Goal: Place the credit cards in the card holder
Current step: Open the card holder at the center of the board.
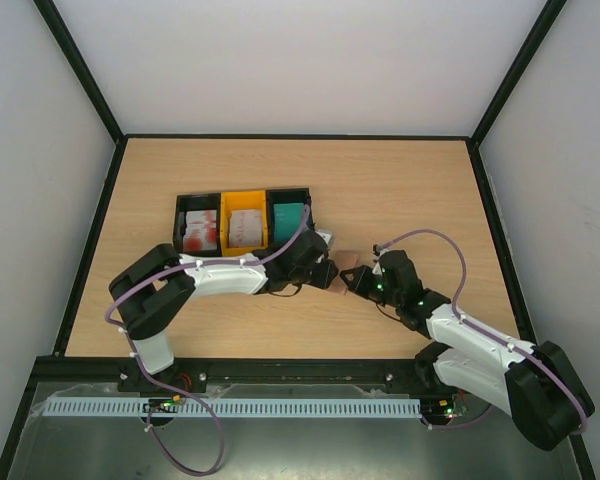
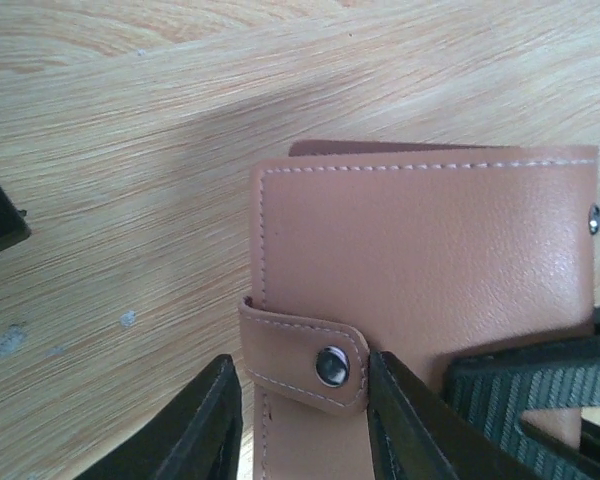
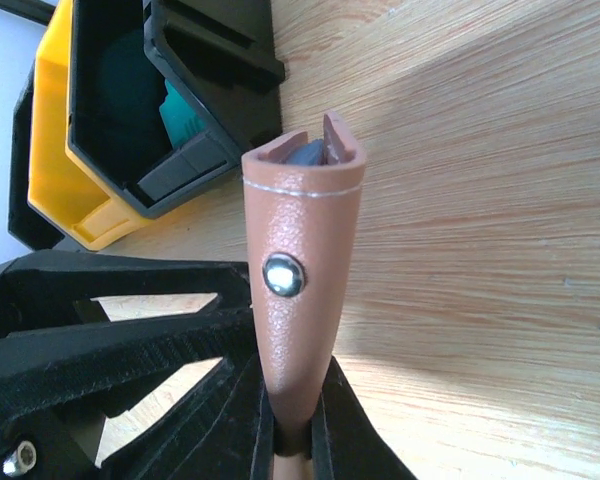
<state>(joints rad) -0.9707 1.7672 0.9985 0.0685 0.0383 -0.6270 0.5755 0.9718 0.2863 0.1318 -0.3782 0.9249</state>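
The card holder [image 2: 420,240], a closed pinkish-brown wallet with a snapped tab [image 2: 305,355], is held in the air above the table between both grippers [image 1: 347,264]. My right gripper [image 3: 295,425] is shut on its right edge and holds it upright [image 3: 302,250]. My left gripper [image 2: 300,385] is open, with its jaws on either side of the tab; the right finger [image 2: 400,420] touches the tab's end. The credit cards lie in trays: red-and-white [image 1: 200,232], pale [image 1: 245,228] and teal [image 1: 288,218], the teal ones also showing in the right wrist view [image 3: 185,115].
A row of three trays, black [image 1: 183,212], yellow [image 1: 245,200] and black [image 1: 305,195], stands just behind the left gripper [image 1: 328,272]. The right gripper [image 1: 362,281] is close against the left one. A raised dark rim [image 1: 485,200] borders the table.
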